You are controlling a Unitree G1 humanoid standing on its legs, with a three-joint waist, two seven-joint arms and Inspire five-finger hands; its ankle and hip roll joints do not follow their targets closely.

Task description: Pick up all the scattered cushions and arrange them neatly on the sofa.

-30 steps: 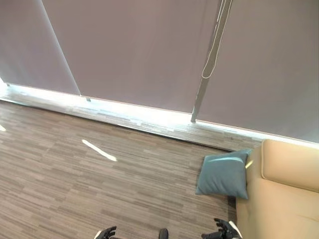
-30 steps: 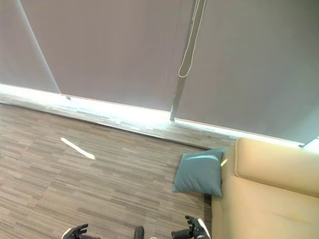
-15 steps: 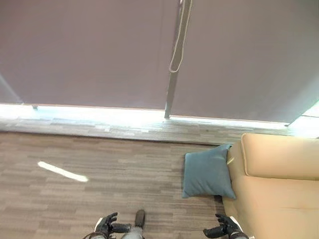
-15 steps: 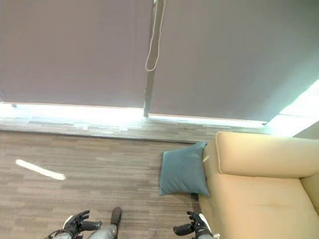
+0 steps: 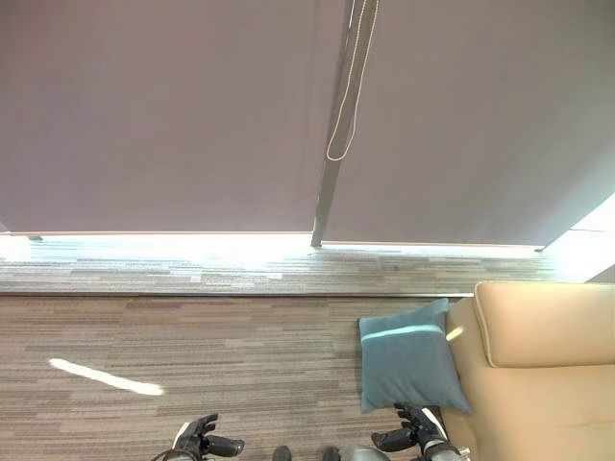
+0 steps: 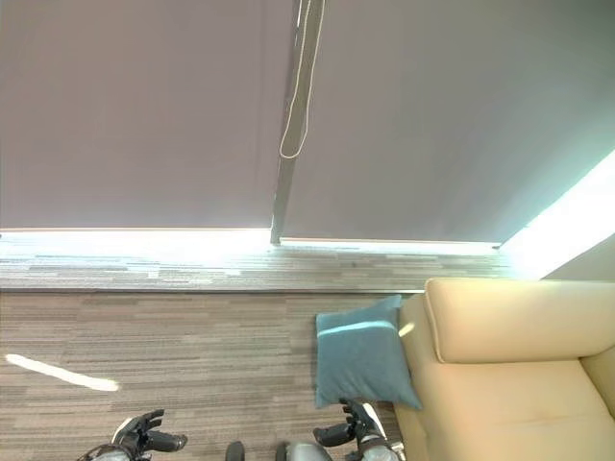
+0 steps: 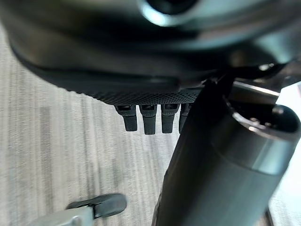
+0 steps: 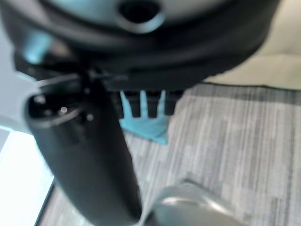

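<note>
A teal cushion [image 5: 408, 357] lies on the wood-pattern floor, leaning against the end of the beige sofa [image 5: 548, 384] at the right. It also shows as a teal patch [image 8: 149, 123] past the fingers in the right wrist view. My right hand [image 5: 415, 437] hangs low near the cushion's near edge, fingers relaxed and holding nothing. My left hand [image 5: 200, 443] is at the bottom left over bare floor, open and holding nothing; its straight fingers [image 7: 146, 120] show in the left wrist view.
Grey roller blinds [image 5: 192, 106] cover the windows along the far wall, with a pull cord [image 5: 348, 86] hanging by the frame. A bright strip of light runs along the floor under them. Open floor [image 5: 192, 346] stretches to the left of the cushion.
The camera has swung and moved closer, so the cushion and sofa sit lower and nearer in the picture. Both hands stay low and empty; the right hand is now just short of the cushion.
</note>
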